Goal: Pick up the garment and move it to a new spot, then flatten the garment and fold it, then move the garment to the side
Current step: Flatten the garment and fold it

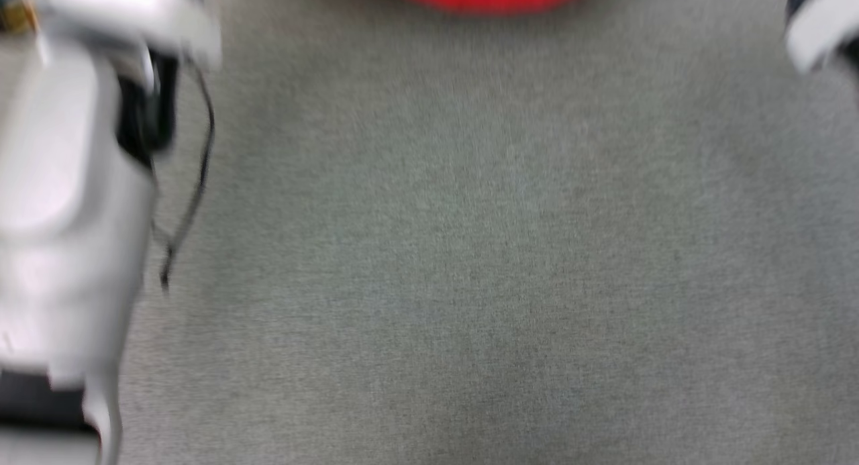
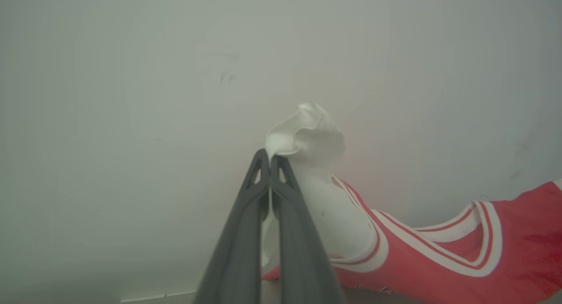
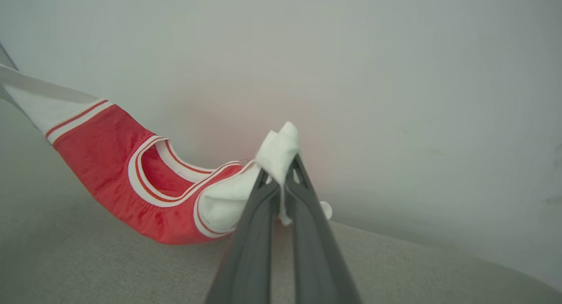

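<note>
Left wrist view: left fingers (image 2: 239,234) pinch a white sleeve (image 2: 307,133) of the garment (image 2: 439,264); right fingers (image 3: 316,251) pinch the other.

Garment (image 3: 109,163) strung between left gripper (image 2: 269,157) and right gripper (image 3: 281,177), over fabric surface (image 3: 88,260); wall (image 3: 395,76) behind.
</note>
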Robot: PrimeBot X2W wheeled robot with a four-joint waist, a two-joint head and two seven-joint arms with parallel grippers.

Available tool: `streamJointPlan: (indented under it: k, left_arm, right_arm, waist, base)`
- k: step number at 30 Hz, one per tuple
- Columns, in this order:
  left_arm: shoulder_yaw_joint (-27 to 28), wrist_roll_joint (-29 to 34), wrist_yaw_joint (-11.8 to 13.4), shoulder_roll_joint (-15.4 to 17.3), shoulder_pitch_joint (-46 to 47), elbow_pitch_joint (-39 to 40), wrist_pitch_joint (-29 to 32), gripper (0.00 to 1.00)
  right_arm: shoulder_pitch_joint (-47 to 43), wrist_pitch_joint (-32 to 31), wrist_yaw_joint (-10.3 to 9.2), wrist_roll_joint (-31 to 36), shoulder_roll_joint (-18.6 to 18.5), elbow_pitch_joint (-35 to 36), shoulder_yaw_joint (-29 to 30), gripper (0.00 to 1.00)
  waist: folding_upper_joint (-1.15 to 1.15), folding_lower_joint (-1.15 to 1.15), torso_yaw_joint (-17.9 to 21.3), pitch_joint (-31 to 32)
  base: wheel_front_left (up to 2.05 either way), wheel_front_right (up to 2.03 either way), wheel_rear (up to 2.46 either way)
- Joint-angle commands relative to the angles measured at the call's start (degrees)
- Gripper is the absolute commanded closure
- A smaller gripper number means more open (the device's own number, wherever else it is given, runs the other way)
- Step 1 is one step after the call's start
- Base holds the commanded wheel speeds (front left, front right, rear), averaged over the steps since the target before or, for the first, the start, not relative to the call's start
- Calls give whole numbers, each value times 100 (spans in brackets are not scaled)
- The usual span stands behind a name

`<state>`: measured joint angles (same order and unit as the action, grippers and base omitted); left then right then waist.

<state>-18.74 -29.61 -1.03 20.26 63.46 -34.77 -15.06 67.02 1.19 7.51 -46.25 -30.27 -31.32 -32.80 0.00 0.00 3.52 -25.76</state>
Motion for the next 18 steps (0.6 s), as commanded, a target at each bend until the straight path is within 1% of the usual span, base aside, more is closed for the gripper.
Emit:
streamJointPlan:
  k: [1,4,6,11,14,17,18]
  left_arm:
    - [133,130,-27,33,-611,251,-14,100]
    - [171,357,-101,-17,-1589,652,-15,100]
    - [245,407,-128,-16,-2136,899,-16,100]
    - [348,367,-182,-110,-3500,1338,-15,100]
    - [428,388,-116,-106,-4186,1622,-15,100]
    - [477,386,2,-107,-4957,1842,-15,100]
    - [476,424,49,-78,-5169,1920,-15,100]
  right_arm:
    - [-470,140,-5,-49,-157,127,-53,100]
    - [-1297,252,-4,-173,-286,343,-102,100]
    - [-1758,318,-4,-220,-381,489,-37,100]
    - [-3150,361,-4,-279,-400,699,172,100]
    - [-3967,326,-3,-315,-291,830,399,100]
    - [-4716,271,-4,-139,-208,921,646,100]
    - [-4979,225,-3,-145,-118,974,751,100]
  waist:
    - [0,0,-86,481]
    - [0,0,-110,825]
    - [0,0,-122,980]
    - [0,0,-160,1451]
    - [0,0,-155,1663]
    - [0,0,-109,1880]
    - [0,0,-105,1944]
  base:
    - [0,0,0]
    - [0,0,0]
    - [0,0,0]
    - [0,0,0]
    - [0,0,0]
    - [0,0,0]
    - [0,0,0]
